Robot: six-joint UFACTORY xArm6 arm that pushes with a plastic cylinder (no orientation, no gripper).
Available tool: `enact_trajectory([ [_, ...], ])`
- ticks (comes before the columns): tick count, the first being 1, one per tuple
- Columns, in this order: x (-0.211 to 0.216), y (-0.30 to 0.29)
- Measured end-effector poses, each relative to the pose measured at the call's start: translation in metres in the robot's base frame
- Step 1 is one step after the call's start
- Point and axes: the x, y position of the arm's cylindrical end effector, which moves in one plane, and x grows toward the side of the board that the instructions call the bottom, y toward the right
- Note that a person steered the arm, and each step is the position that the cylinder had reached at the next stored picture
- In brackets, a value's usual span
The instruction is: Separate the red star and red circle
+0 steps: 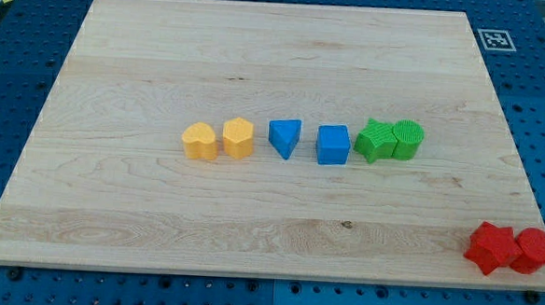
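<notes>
A: Logging surfaces first. What is the board (165,53) showing?

B: Pale wood, planks running left to right, fine grain lines, one small dark knot showing toward the bottom centre. It is sitting on a blue perforated base (5,82), with a black-and-white marker tag (494,39) lying at the view's top right, off the wood.

A: Blocks?

B: All are looking like ribbed, layered plastic. A row is running across the middle. From the view's left: a yellow heart-like block (199,141), a yellow hexagonal block (238,139) just beside it, a blue triangle (285,137), a blue cube (333,144), then a green star (376,141) touching a green circle (408,139).

A: And the task pair?

B: The red star (489,248) and the red circle (535,250) are sitting at the board's bottom right corner, resting on the wood close to the edge. They are pressing against each other, star on the view's left, circle on the right. They are lying well apart from the middle row.

A: Tool state? How far open, anything held?

B: There is no claw on this rig, only a rod, so nothing is opening or holding. My tip is not showing anywhere in the view, nor is the rod, so I cannot tell where it is standing relative to the blocks. No block is showing anything in contact with it except its neighbours.

A: Noting: red pair touching, not yet separated.
</notes>
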Motion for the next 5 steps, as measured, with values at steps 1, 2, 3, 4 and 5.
enact_trajectory([
  [1,0.0,-0.021],
  [2,0.001,-0.048],
  [3,0.001,-0.073],
  [4,0.002,-0.106],
  [5,0.0,-0.142],
])
